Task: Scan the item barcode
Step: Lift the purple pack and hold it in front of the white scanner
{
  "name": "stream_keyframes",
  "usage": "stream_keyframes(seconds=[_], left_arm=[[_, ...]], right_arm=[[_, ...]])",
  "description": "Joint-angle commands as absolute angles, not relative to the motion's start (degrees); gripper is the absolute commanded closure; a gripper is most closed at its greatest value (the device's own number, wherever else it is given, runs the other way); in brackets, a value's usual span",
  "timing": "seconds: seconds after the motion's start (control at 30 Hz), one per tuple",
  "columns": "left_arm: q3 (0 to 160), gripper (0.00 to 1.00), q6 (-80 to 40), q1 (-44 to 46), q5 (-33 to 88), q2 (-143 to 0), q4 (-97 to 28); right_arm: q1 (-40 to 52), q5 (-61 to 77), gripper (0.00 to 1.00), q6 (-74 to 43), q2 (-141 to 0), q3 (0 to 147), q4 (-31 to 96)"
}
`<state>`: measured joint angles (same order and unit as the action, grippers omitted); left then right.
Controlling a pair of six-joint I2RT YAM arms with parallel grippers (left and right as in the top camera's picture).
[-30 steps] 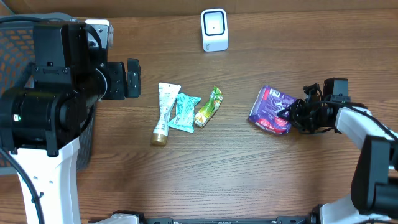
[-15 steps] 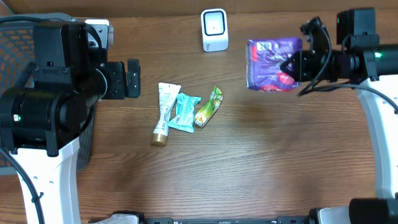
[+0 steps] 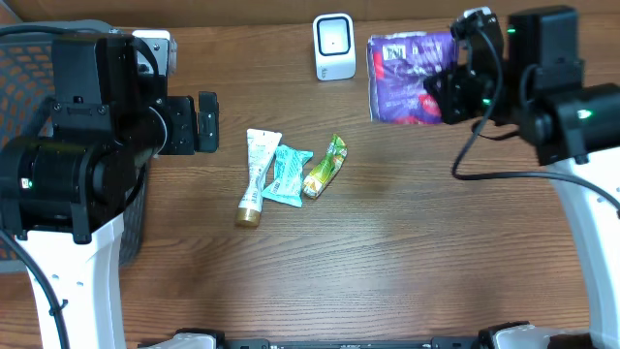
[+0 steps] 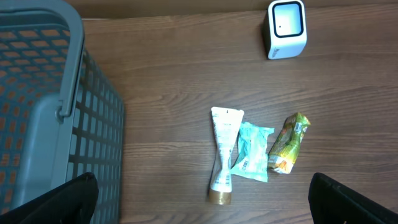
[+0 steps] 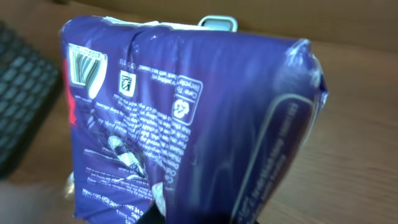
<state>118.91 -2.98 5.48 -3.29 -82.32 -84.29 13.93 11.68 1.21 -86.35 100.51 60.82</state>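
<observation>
**Purple packet held up next to the scanner**

One purple packet (image 3: 412, 78), pinched tight in the right pincer (image 3: 448, 85) and held off the counter (image 3: 387, 271), just to the right of the one white scanner (image 3: 334, 47). Not touching it. One barcode (image 5: 84, 65) in the right wrist view, near a top corner of the packet's wrinkled side.

Three small things lying close together in the middle of the counter: one white tube (image 3: 257, 174) with a gold cap, one teal packet (image 3: 288, 174), one green packet (image 3: 325, 166). Tube and teal packet touching, green packet just beside them. One grey basket (image 4: 37, 93) at the left edge.

Two arms. Right arm up at the far right corner, reaching left toward the scanner. Left arm above the basket, pointing right, with the left pincer (image 3: 206, 121) wide open and holding nothing.
</observation>
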Motion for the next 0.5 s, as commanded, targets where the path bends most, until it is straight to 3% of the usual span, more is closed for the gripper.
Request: stream_keyframes(seconds=[0.0,0.07,0.13,0.27,0.47], left_arm=[[119.35,0.00,-2.55,5.02,-3.46,-82.50,-84.23],[119.35,0.00,-2.55,5.02,-3.44,-82.50,-84.23],[119.35,0.00,-2.55,5.02,-3.46,-82.50,-84.23],[119.35,0.00,-2.55,5.02,-3.44,-82.50,-84.23],[119.35,0.00,-2.55,5.02,-3.44,-82.50,-84.20]], right_arm=[[21.65,-14.79,0.96,-4.78,-88.62,102.06,53.95],[24.64,-25.12,0.96,-4.36,-90.94,102.06,48.77],[27.55,-36.10,0.96,3.16,-95.42,102.06,40.97],[29.98,-51.44,0.96,33.15,-106.67,102.06,19.03],[30.00,-52.23,0.96,66.17,-118.02,102.06,0.01]])
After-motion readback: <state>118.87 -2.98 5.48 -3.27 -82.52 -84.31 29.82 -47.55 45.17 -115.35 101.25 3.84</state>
